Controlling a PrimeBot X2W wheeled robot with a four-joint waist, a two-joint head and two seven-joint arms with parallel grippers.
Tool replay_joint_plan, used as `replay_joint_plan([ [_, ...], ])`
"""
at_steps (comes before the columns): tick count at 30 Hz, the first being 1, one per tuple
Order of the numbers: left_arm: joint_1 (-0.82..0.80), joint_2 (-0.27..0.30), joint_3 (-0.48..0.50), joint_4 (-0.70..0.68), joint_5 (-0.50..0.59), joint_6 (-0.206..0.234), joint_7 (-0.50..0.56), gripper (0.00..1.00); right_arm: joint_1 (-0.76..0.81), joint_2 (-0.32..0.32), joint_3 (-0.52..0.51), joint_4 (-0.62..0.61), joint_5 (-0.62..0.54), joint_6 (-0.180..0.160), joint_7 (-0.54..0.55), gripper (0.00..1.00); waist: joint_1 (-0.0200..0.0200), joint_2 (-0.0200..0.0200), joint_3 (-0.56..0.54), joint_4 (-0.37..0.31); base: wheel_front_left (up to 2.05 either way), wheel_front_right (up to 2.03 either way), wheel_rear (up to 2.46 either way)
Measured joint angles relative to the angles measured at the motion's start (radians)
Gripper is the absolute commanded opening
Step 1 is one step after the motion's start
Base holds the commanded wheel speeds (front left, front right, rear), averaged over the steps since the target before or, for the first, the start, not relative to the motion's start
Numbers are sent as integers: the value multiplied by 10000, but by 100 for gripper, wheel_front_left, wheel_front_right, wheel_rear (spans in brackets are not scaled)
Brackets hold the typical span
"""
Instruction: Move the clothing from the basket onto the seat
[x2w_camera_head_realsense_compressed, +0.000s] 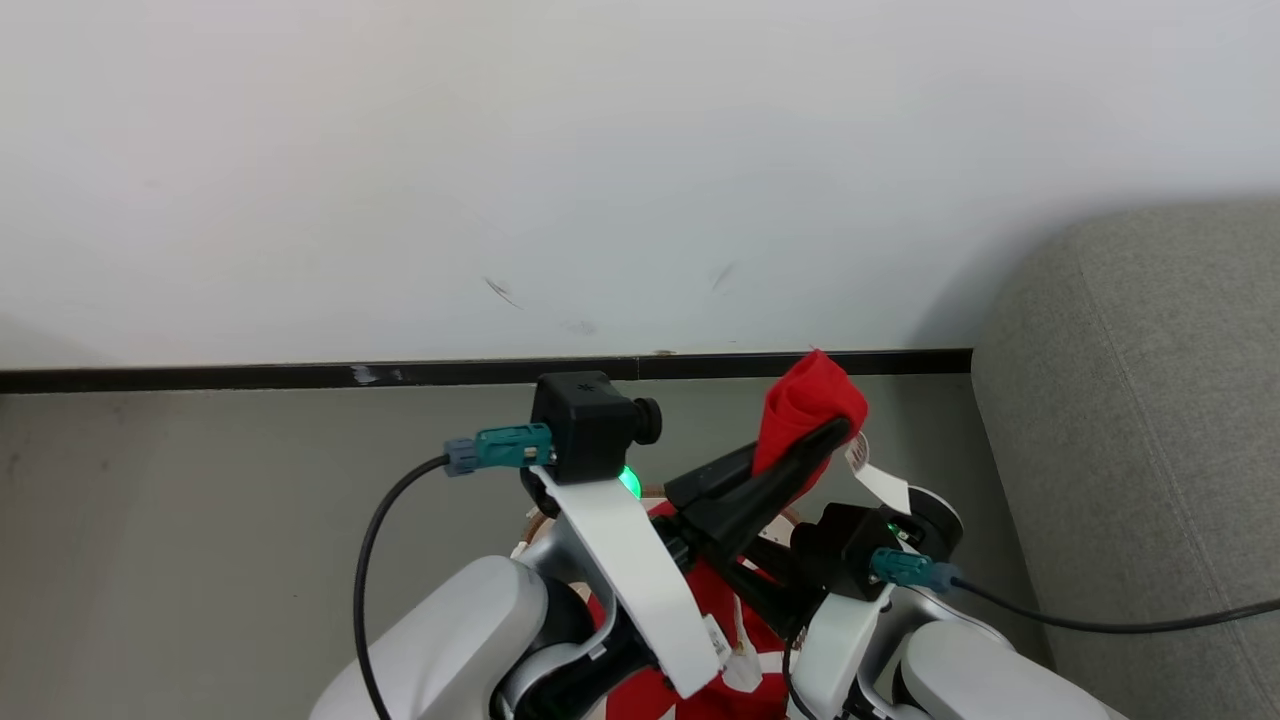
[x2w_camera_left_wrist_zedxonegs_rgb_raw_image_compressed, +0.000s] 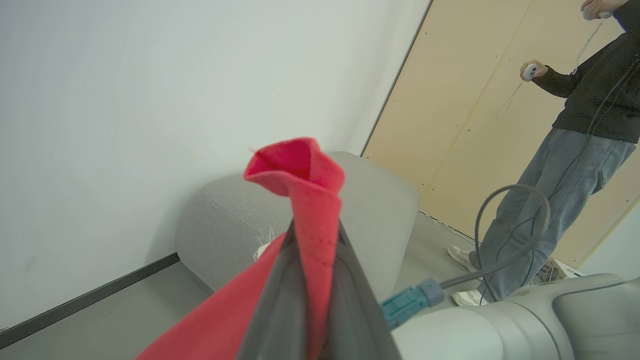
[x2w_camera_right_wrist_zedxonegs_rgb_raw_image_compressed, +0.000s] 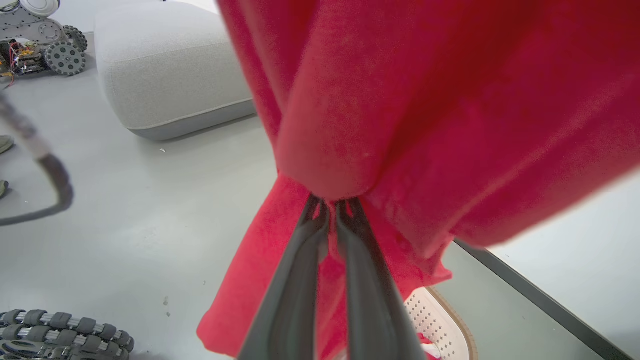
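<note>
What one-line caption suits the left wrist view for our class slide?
Left end effector shut on red clothing, with the grey seat and a standing person beyond.

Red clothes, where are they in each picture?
Head view: the bright red soft fabric clothing bunches right of centre, pinched in dark jaws, with more hanging below.
Left wrist view: the clothing rises at centre from shut jaws.
Right wrist view: the clothing spreads across the top and right, above the jaws.
Shared landmark: the large grey woven-fabric sofa, at the right edge, centre background, and upper left.
</note>
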Motion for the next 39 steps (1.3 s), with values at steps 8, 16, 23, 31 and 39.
replay_joint_plan([
  [8, 22, 263, 401, 224, 69, -8, -109, 6, 88, -27, -920, -399, 466, 0, 0, 0, 1, 0, 41, -43, 0, 0, 0],
  [16, 132, 412, 497, 355, 69, -8, -251, 56, 169, -307, -1756, -581, 577, 0, 0, 0, 0, 0, 111, -155, 0, 0, 0],
  [23, 480, 460, 589, 483, 71, 42, -472, 100, 391, -508, -2196, -658, 598, 0, 0, 0, 0, 0, 122, -235, 0, 0, 0],
  [31, 721, 581, 840, 606, 337, 259, -895, 100, 591, -662, -2458, -708, 642, 0, 2, 0, 0, 0, 136, -290, 0, 0, 0],
  [39, 1058, 807, 842, 683, 769, 257, -1388, 100, 797, -859, -2775, -740, 642, 0, 0, 0, 0, 0, 73, -321, 0, 0, 0],
])
